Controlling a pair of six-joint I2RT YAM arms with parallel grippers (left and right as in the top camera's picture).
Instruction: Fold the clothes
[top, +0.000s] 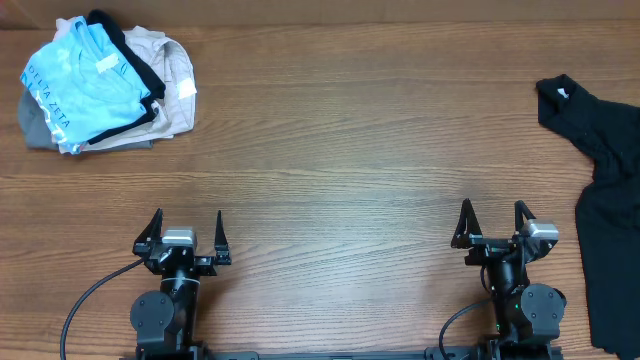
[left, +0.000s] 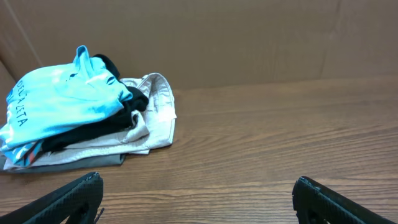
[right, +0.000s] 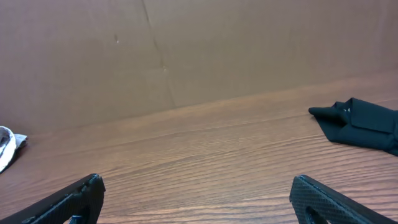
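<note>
The black T-shirt (top: 606, 210) lies crumpled at the table's right edge, partly cut off by the overhead frame, with a small white tag near its top. One black corner of it shows at the right of the right wrist view (right: 364, 121). My right gripper (top: 492, 218) is open and empty, just left of the shirt and not touching it; in its wrist view (right: 198, 186) only bare wood lies between the fingers. My left gripper (top: 187, 228) is open and empty at the front left (left: 198, 188).
A pile of folded garments (top: 100, 85) sits at the back left: a light blue lettered shirt (left: 59, 99) on top of black, beige and grey pieces. A brown cardboard wall (right: 199, 50) stands behind the wooden table (top: 350, 150).
</note>
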